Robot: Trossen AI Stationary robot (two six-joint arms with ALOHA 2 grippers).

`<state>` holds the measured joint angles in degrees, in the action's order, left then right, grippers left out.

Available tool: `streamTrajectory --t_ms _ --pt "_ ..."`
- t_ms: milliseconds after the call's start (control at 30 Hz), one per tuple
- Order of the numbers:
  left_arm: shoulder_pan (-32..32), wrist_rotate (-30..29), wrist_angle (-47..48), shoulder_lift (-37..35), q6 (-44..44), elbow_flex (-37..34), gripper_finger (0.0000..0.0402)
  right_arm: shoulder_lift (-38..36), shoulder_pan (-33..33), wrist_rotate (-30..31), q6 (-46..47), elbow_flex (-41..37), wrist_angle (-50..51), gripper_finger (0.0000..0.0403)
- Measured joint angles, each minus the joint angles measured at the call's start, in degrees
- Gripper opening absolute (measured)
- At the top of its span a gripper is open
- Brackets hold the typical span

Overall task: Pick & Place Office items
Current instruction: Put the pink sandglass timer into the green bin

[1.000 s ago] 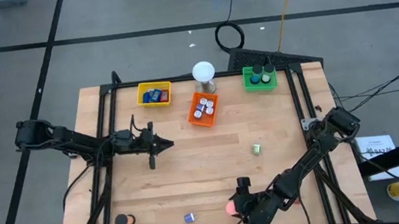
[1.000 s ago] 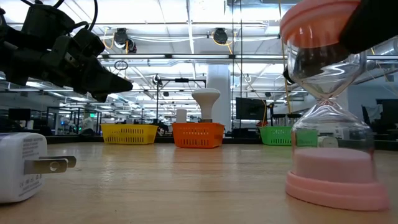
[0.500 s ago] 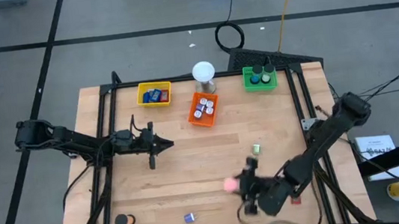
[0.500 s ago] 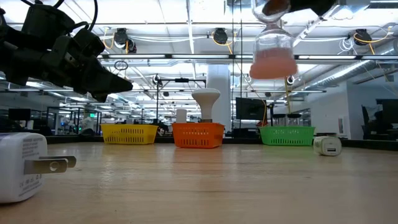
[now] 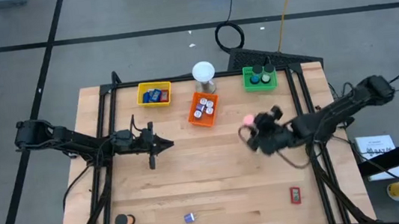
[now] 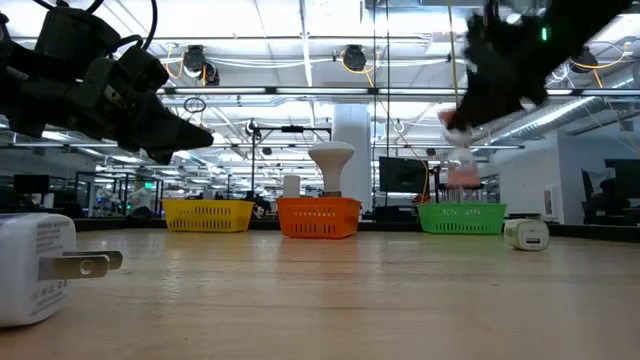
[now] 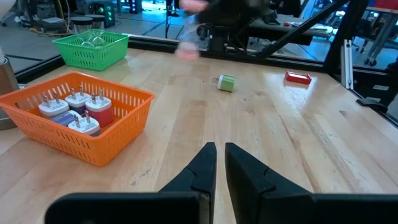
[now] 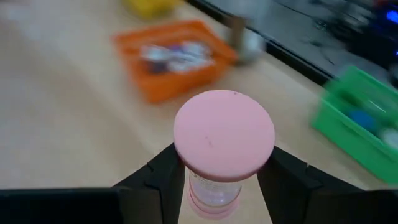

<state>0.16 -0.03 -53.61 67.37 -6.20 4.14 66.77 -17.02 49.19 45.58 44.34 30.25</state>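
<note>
A pink-capped hourglass (image 8: 224,134) hangs in the air over the table's right half, with my right gripper (image 5: 256,132) shut on it; the low view shows it blurred (image 6: 460,160), high above the wood. My left gripper (image 5: 167,143) is shut and hovers still over the left half, its fingers (image 7: 217,158) holding nothing. Loose office items lie on the table: a green and white piece (image 7: 226,83), a red block (image 5: 295,194), a black roll (image 5: 124,221) and a small blue piece (image 5: 189,218). My right gripper pinches the hourglass between its two fingers (image 8: 163,171), one on each side of the glass body (image 8: 211,196) just under the pink cap. The cap faces the wrist camera. The hourglass is lifted clear of the table.
Along the far edge stand a yellow tray (image 5: 154,94), an orange tray (image 5: 192,116) holding white plugs, a green tray (image 5: 261,86) and a white globe lamp (image 5: 203,71). A white plug (image 6: 35,265) lies near the low camera. Bare wood spans the table's middle.
My right gripper has lifted the hourglass off the wood near the table's near edge and carried it toward the far edge and the green tray, turning at the wrist as it went. The hourglass, which stood upright on the table, now hangs clear.
</note>
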Motion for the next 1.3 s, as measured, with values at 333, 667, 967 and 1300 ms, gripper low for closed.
streamTrajectory --t_ms 333,667,967,1300 --pt "0.00 -0.02 0.03 0.00 0.58 0.00 0.0031 -14.66 16.64 -3.02 -5.54 -19.91 -13.16 0.0161" --pt "0.02 0.00 0.19 0.00 0.62 0.00 0.0031 -17.39 28.50 -7.37 -7.63 -27.16 -18.12 0.0162" --pt "0.02 0.00 0.26 0.00 1.05 0.00 0.0031 -17.23 29.46 -11.61 -8.74 -24.26 -18.64 0.0230" --pt "0.01 0.00 0.22 0.01 1.07 0.00 0.0031 -17.03 37.46 -20.00 -7.25 -10.29 -1.85 0.0286"
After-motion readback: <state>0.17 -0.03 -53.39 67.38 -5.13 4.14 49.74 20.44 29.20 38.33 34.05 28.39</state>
